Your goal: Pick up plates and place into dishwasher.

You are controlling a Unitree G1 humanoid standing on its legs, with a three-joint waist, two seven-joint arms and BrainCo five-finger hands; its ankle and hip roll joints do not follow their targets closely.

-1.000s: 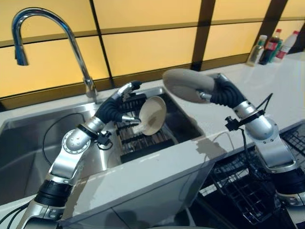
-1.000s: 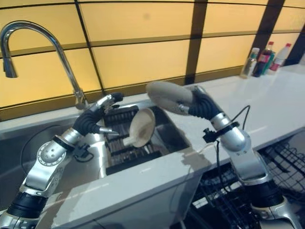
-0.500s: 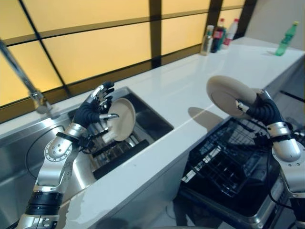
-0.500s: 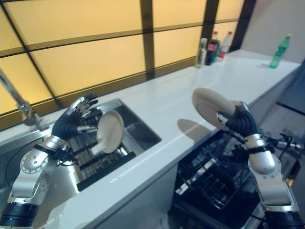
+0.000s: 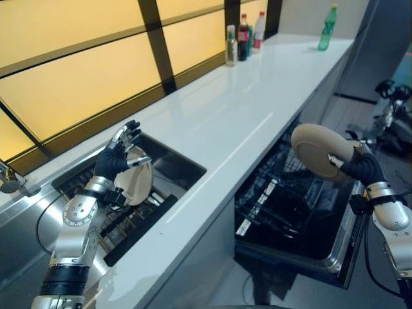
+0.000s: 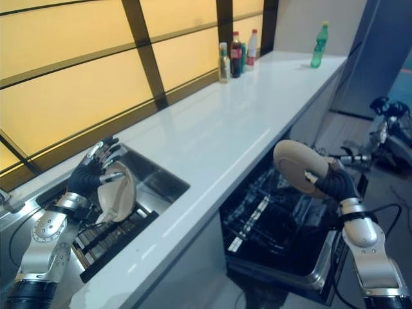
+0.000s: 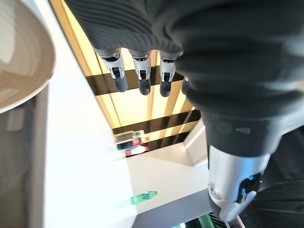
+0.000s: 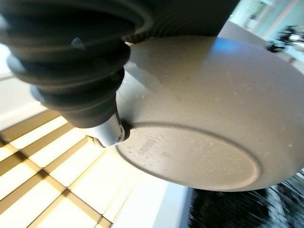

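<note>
The view has swung away from the faucet toward the far end of the long white tabletop, and against that shift the right robot hand has carried its round beige ceramic plate off the tabletop's front edge — it now hangs over the open dishwasher's black wire rack, where a second ago it was above the sink's corner. That puts the carry nearly done; what remains, by my reading, is lowering the plate on edge between the rack's tines. The right robot hand is clamped on the plate's rim, thumb on the underside in the wrist view, with the plate tilted and clear of the rack. The left robot hand stays at the steel sink by the tabletop's near end, fingers straight and spread, holding nothing, with a second beige plate standing on edge in the sink's dark slatted drainer just beside its palm — whether they touch I cannot tell. Some bottles stand at the tabletop's far back edge.
</note>
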